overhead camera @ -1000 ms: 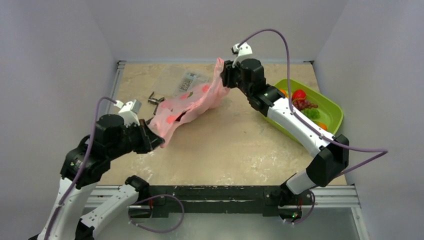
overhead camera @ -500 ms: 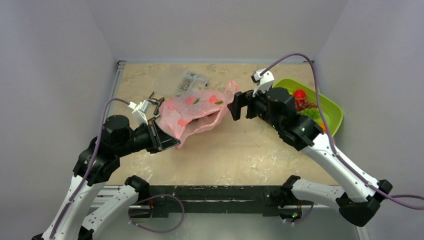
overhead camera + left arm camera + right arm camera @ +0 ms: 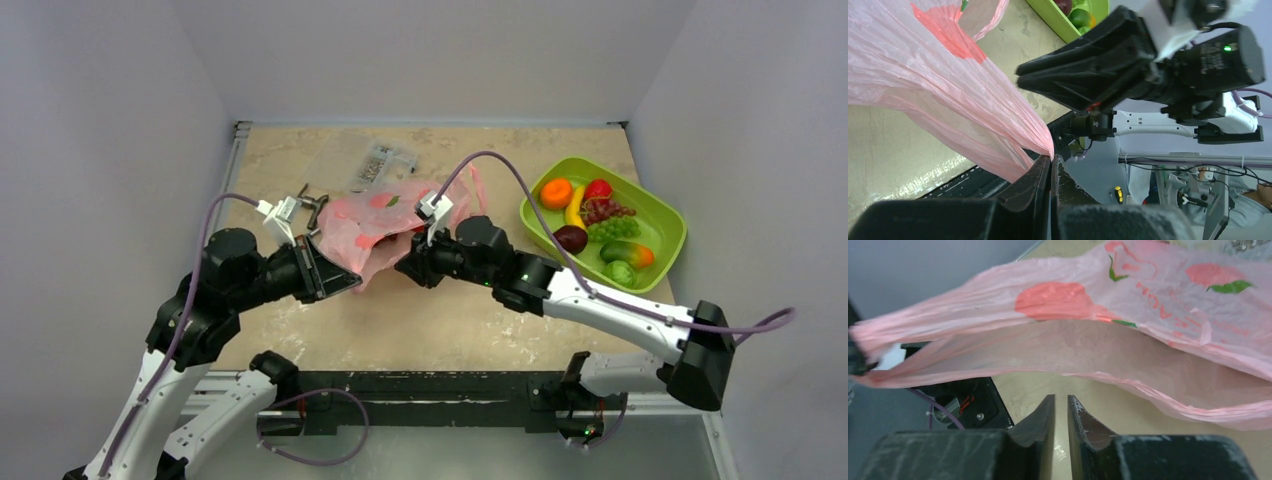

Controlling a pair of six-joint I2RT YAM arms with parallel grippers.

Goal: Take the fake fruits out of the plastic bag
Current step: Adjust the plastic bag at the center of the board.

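The pink plastic bag (image 3: 380, 222) lies slack across the table's middle. My left gripper (image 3: 345, 283) is shut on its near-left edge, and the film (image 3: 938, 75) fans out from the pinched tips (image 3: 1053, 157). My right gripper (image 3: 405, 268) hovers well above the table beside the bag's near side. Its jaws (image 3: 1061, 397) stand almost together with nothing between them, and the bag (image 3: 1098, 330) hangs just beyond. The fake fruits rest in the green tray (image 3: 672, 215): orange (image 3: 556, 192), strawberry (image 3: 598, 189), banana (image 3: 575, 208), grapes (image 3: 612, 228), plum (image 3: 570, 238), mango (image 3: 628, 253).
A clear box of screws (image 3: 378, 160) sits behind the bag at the back. A small metal part (image 3: 312, 200) lies left of the bag. The tray stands near the right wall.
My right gripper let go of the bag's far end, swung down to the bag's near side and closed. The bag sagged onto the table. The left gripper keeps its hold.
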